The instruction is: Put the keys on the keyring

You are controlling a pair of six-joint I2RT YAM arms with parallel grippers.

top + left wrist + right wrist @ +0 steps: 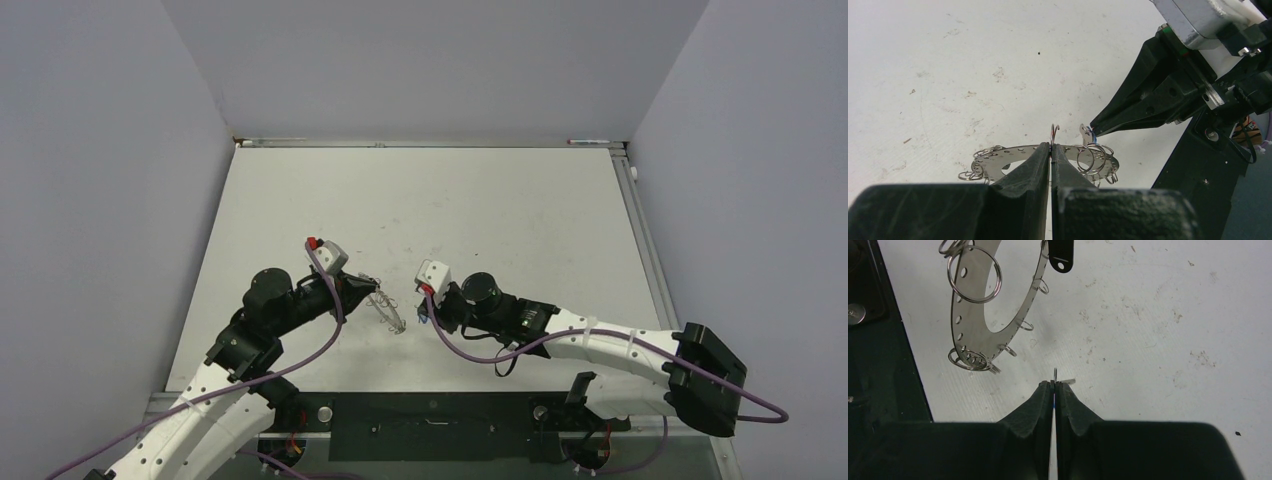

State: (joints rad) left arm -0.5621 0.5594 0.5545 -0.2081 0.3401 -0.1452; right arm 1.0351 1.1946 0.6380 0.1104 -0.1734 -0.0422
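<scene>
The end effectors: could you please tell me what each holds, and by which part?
The left end effector pinches the keyring by its flat band; the right end effector pinches a small key by its blue head.

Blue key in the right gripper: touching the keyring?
Apart. Right wrist view: bare table shows between the blue key at the right gripper's tips and the keyring.

Both arms reach in well above the table, tips nearly meeting. Left gripper (1050, 148) pinched tight on keyring (998, 158) rim. Right gripper (1054, 385) clamped on key (1084, 131), just ahead-right of left's fingertips.
</scene>
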